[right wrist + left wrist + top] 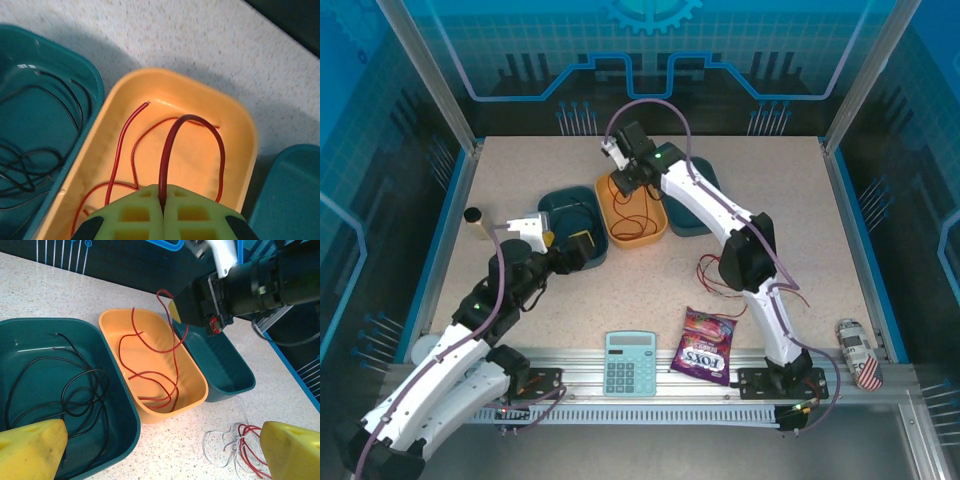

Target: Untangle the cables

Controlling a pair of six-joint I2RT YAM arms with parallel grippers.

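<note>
The red cable (167,150) is pinched by the right gripper (162,202) over an orange tray (245,125); the left gripper (160,450) is spread open.

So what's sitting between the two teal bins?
An orange bin with the red cable inside, part of it pinched in the right hand. The left wrist view shows it best.

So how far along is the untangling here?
Done: the black cable lies alone in the left teal bin. In hand: the right gripper is shut on a red cable over the orange bin. Left: a white cable and red wire lie tangled on the table; the left gripper is open.
</note>
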